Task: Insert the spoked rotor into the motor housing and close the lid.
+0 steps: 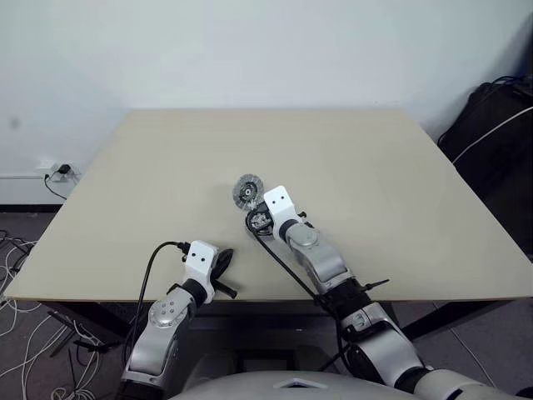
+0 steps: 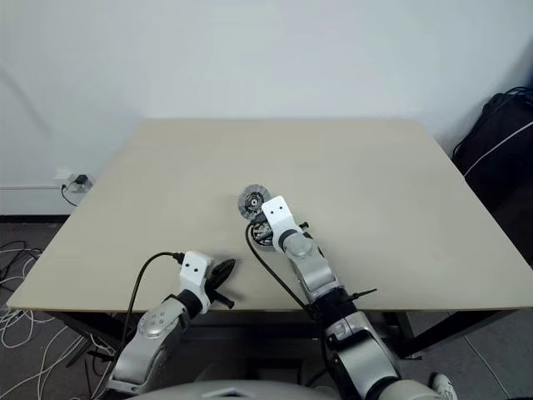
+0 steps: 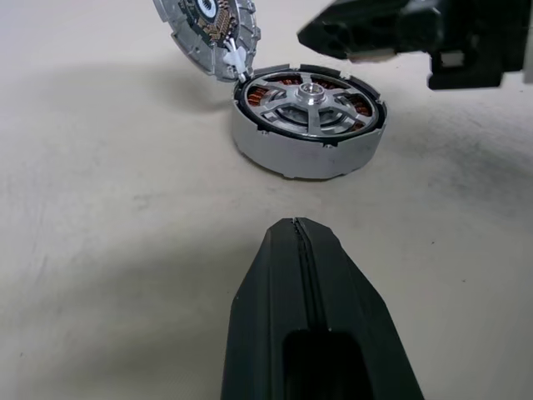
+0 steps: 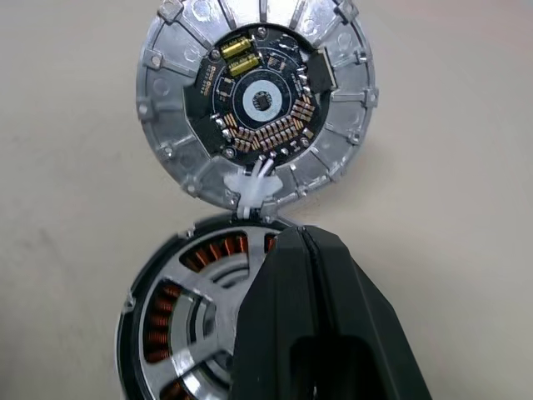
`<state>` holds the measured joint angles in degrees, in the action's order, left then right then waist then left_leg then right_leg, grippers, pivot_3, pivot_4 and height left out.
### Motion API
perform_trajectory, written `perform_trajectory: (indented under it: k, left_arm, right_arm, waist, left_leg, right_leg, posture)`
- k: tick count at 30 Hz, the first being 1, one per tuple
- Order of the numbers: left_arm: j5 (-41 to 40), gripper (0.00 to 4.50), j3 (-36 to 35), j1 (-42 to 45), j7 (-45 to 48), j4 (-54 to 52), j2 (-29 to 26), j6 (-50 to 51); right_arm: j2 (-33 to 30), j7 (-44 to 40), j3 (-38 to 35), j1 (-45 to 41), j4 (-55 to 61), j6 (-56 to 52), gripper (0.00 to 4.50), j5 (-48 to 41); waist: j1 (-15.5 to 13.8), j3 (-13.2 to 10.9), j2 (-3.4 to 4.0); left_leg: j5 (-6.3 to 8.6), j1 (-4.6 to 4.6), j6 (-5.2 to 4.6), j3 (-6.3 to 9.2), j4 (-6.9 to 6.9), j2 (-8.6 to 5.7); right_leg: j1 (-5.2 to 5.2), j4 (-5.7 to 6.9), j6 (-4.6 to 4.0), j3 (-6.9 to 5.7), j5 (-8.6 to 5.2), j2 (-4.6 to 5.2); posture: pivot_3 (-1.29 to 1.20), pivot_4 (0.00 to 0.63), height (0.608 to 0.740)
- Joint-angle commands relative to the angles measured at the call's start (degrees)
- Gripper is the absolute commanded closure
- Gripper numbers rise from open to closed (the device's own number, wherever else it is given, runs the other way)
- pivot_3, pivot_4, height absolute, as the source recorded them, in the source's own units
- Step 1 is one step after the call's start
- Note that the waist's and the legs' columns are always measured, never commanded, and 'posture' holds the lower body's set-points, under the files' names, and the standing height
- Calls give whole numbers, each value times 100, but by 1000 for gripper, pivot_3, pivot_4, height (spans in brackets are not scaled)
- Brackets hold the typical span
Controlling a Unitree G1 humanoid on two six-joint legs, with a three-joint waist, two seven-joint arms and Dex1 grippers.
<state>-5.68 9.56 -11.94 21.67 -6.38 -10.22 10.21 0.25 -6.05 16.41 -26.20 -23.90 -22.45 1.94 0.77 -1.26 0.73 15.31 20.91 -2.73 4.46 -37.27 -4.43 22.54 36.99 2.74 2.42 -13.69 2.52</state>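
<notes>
Presently, your stock stood thus: spoked rotor [image 3: 310, 107] already seated in the motor housing [image 3: 306, 146] mid-counter [image 1: 400, 183]; lid [image 4: 254, 100] still propped open at the housing's far edge, circuit side showing, closing left to do. Your right pincer [image 4: 301, 242], clenched and empty, reached over the housing. Your left pincer [image 3: 298, 229], clenched and empty, rested near the counter's front edge.

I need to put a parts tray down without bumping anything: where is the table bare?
The far half of the table, beyond the lid, is bare, as are the wide stretches by its left and right edges. It is crowded mid-table, where the shut right gripper hangs over the housing, and at the near edge around the left gripper.
</notes>
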Motion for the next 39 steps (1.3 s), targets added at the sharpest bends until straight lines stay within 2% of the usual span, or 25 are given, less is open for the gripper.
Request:
perform_trajectory:
  k: [1, 6, 11, 19, 22, 28, 39]
  left_arm:
    - [-21, 4500, -39, 17, -35, -151, 23, -135]
    - [-30, 4500, -40, -5, -74, -161, 40, -136]
    - [-26, 4500, -27, -6, -79, -112, 62, -166]
    - [-24, 4500, -9, 33, -36, -71, 90, -154]
    - [-19, 4500, 10, 61, -24, -34, 109, -160]
    - [-13, 4500, 32, 151, -14, 77, 150, -203]
    - [2, 4500, 18, 185, -59, 202, 230, -334]
  right_arm:
    - [100, -144, -117, -207, -423, 88, 4460, 12]
    - [187, -327, -139, -221, -863, -361, 4460, 19]
    - [120, -549, -165, -217, -430, -389, 4460, 7]
    - [-1093, -2088, 902, -149, 1177, -626, 4460, 556]
    - [-1433, -2524, 1100, -229, 1561, -822, 3864, 658]
    - [-1919, -3431, 1474, -486, 2013, -921, 1938, 766]
    - [-1954, -4173, 1926, -1132, 1121, -705, 1938, 1059]
  waist:
    - [1, 0, 1]
    - [41, 19, 7]
    - [58, 50, 16]
    - [45, 44, 18]
    - [41, 43, 16]
    - [12, 31, -2]
    - [-22, 19, -20]
  left_leg:
    - [0, -1, 0, 0, 1, 0]
    - [0, -13, 2, 0, 2, 0]
    - [0, -22, 2, 0, 4, 0]
    - [0, -14, 0, 0, 3, -2]
    - [0, -14, 0, 0, 3, 0]
    - [0, -13, 0, 0, -1, 1]
    - [1, -9, 0, 1, 0, 0]
  right_leg:
    - [0, 0, 0, 0, 0, 0]
    - [-9, 1, -3, 0, 0, 0]
    - [-16, 4, -4, 0, -1, 0]
    - [-10, 0, -4, -4, -1, 3]
    - [-10, 0, -3, -6, -1, 3]
    - [-13, -2, -2, -11, -2, 5]
    - [-10, -5, -3, -12, 0, 7]
  posture:
    - [0, 0, 740]
    - [0, 0, 740]
    - [0, 0, 740]
    - [0, 0, 740]
    - [0, 0, 740]
    - [0, 0, 740]
    - [0, 0, 740]
